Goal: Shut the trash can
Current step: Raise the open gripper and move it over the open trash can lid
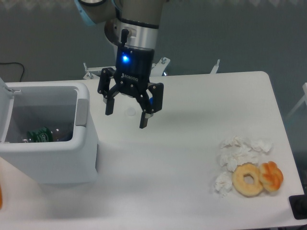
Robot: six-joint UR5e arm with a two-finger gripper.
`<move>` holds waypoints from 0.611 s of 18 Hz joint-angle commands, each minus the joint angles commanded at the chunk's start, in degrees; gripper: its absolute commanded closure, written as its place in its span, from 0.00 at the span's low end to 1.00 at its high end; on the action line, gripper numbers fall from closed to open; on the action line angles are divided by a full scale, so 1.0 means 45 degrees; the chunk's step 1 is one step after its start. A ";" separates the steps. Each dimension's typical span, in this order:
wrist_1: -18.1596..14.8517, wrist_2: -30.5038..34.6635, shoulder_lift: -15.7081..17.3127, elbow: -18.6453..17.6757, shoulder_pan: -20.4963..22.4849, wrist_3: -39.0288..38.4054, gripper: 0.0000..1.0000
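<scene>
White trash can: 1, lid up | end effector: 1, spread, empty

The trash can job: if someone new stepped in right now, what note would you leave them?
Gripper: open, empty, hanging above the table just right of the trash can.
Trash can: at the table's left end, open, with the lid standing up on its far left side. Green item inside.
Done: nothing visible; lid not yet touched.
Left: reach the lid and swing it down shut.
Tissues and two pastries lie far right, out of the way.
</scene>
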 joint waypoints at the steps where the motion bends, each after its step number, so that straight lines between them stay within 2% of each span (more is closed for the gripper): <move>1: 0.0000 0.0038 0.0019 0.0000 0.0000 0.0000 0.00; 11: 0.0020 -0.0293 0.0233 0.0156 -0.0019 -0.0409 0.00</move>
